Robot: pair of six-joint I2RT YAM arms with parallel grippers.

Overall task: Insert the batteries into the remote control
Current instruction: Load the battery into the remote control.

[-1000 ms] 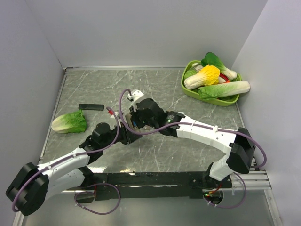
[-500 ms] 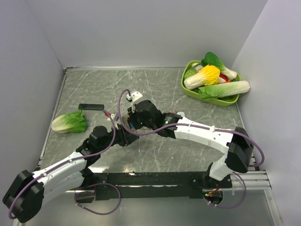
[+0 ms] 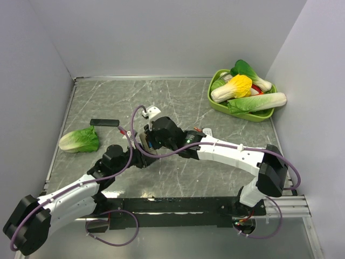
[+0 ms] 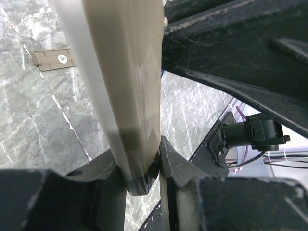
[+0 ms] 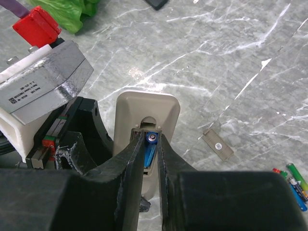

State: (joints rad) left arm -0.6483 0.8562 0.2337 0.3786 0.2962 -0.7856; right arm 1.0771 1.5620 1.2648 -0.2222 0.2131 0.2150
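The remote control (image 5: pixel 144 108) stands on end with its grey-beige back toward the right wrist camera. My left gripper (image 4: pixel 139 163) is shut on its lower end (image 4: pixel 125 72). In the top view the two grippers meet at mid-table, the left gripper (image 3: pixel 141 155) below the right gripper (image 3: pixel 151 141). A blue battery (image 5: pixel 149 150) lies in the open recess of the remote's back. My right gripper (image 5: pixel 150 140) has its fingers close against both sides of that battery. Loose batteries (image 5: pixel 291 180) with red, green and blue wraps lie on the table to the right.
The beige battery cover (image 5: pixel 217 144) lies flat on the marble beside the remote. A flat black bar (image 3: pixel 104 122) and a green lettuce leaf (image 3: pixel 80 140) sit at the left. A green basket (image 3: pixel 213 100) of toy vegetables stands at the back right.
The right wrist has slid a little to the left over the remote. The left arm has shifted slightly and still holds the remote.
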